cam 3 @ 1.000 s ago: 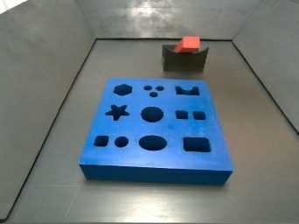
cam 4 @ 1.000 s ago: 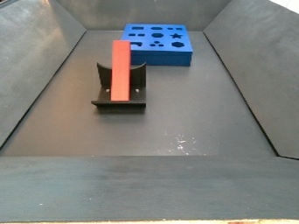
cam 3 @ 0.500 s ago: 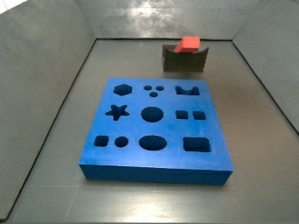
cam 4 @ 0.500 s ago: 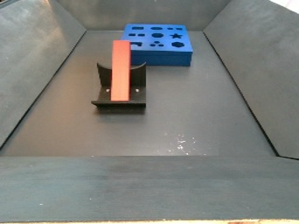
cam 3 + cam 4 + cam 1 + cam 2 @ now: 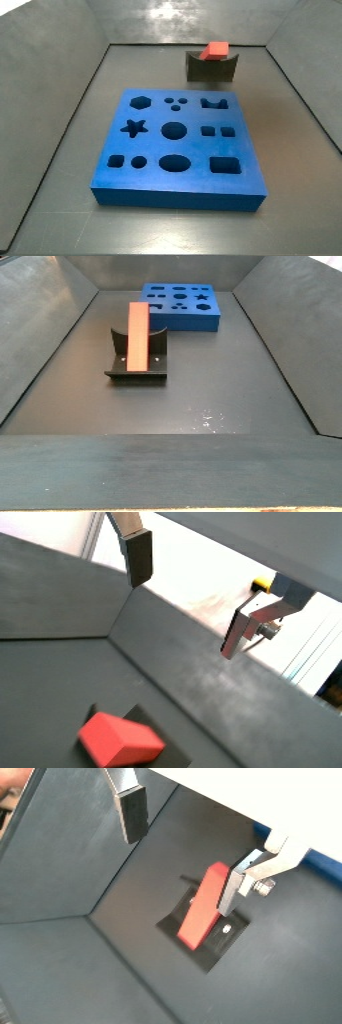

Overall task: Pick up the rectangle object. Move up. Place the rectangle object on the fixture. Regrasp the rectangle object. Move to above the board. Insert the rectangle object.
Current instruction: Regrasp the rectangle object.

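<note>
You had plenty of room around the fixture (image 5: 136,356): bare grey floor lay on every side of it, and the tray walls (image 5: 67,110) stood well apart from it. The board (image 5: 177,150) sat on the floor well apart from the fixture, its cutouts open and unfilled. The rectangle object (image 5: 136,334) rested across the fixture's notch, its long pale face showing in a side view and its red end poking above the fixture in a side view (image 5: 214,49). Your gripper (image 5: 187,843) hung clear of the fixture with its jaws wide and nothing between them. In a wrist view the rectangle object (image 5: 203,906) lay beyond the fingers (image 5: 132,812), untouched, and its red end showed in a wrist view (image 5: 118,738).
</note>
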